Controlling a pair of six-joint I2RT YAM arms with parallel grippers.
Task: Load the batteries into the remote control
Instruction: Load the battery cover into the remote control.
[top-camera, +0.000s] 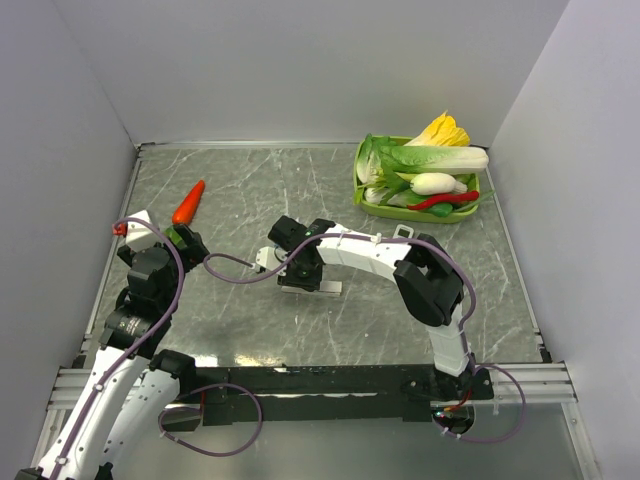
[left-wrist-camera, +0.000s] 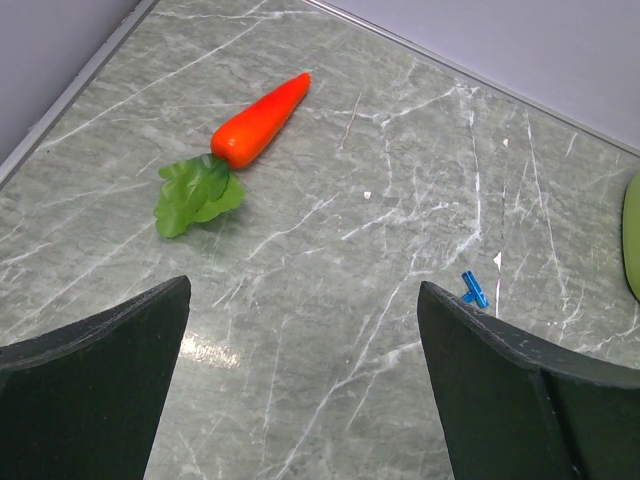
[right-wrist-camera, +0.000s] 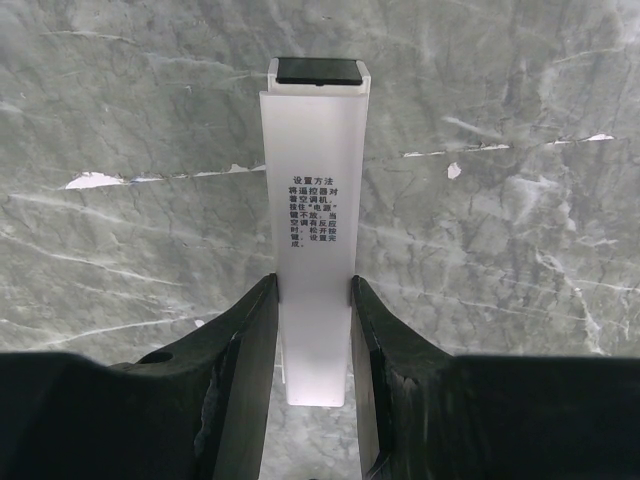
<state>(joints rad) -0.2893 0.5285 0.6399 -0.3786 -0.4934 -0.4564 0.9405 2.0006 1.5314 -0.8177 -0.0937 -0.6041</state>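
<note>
Right wrist view has the remote control (right-wrist-camera: 315, 250) running straight away from the camera, a slim white bar with a block of small printed characters on its upper face and a dark cap at its far end. The right hand (right-wrist-camera: 313, 300) is clenched on it: the two dark fingers (right-wrist-camera: 250, 330) press against its long sides close to its near end, so most of the bar sticks out beyond the fingertips over the grey marbled tabletop (right-wrist-camera: 520, 200). Whether the bar rests on the surface or is raised just off it cannot be told from here. In the top external view, the remote control (top-camera: 310, 288) shows as a pale strip under the right hand (top-camera: 300, 270), near the middle of the tabletop (top-camera: 250, 180), with the right arm reaching in from the right. The left hand (top-camera: 185, 240) is well apart from it, at the left side. In the left wrist view, the left hand (left-wrist-camera: 300, 300) is released, its fingers spread wide with nothing between them. Beyond it lies a toy carrot (left-wrist-camera: 260, 122) with green leaves, and a small blue T-shaped piece (left-wrist-camera: 473, 290) sits just beside the right-hand finger. At the far right corner a green tray (top-camera: 420, 215) holds toy vegetables.
</note>
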